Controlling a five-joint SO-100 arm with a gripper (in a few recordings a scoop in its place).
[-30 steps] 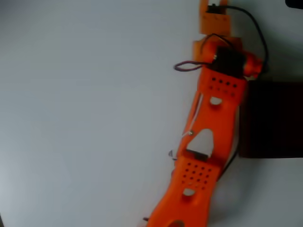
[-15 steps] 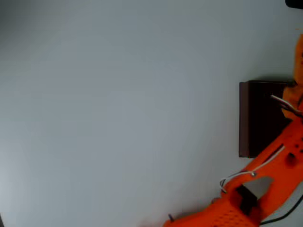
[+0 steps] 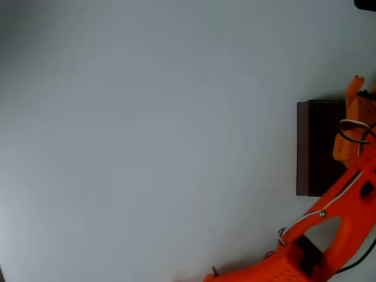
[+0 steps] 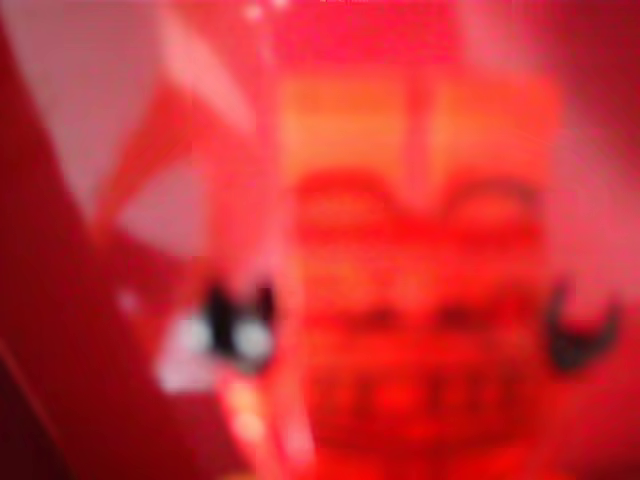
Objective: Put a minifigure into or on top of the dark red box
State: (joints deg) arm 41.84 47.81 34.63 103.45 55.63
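Note:
The dark red box [image 3: 319,150] lies at the right edge of the overhead view, thin maroon walls around a nearly black inside. My orange arm rises from the bottom edge and bends over the box's right half. The gripper [image 3: 354,101] hangs above the box at the frame's edge, one of its fingers cut off. In the wrist view a blurred red, blocky shape with small dark spots sits very close to the lens. I take it for the minifigure [image 4: 415,270] held in the jaws. The fingers themselves are too blurred to make out.
A plain pale grey table [image 3: 147,141] spreads across the left and middle of the overhead view. The arm's cables [image 3: 352,126] loop over the box.
The arm has swung from the picture's middle to the right edge, covering the box's right half. Over the last half second the gripper end has come in above the box.

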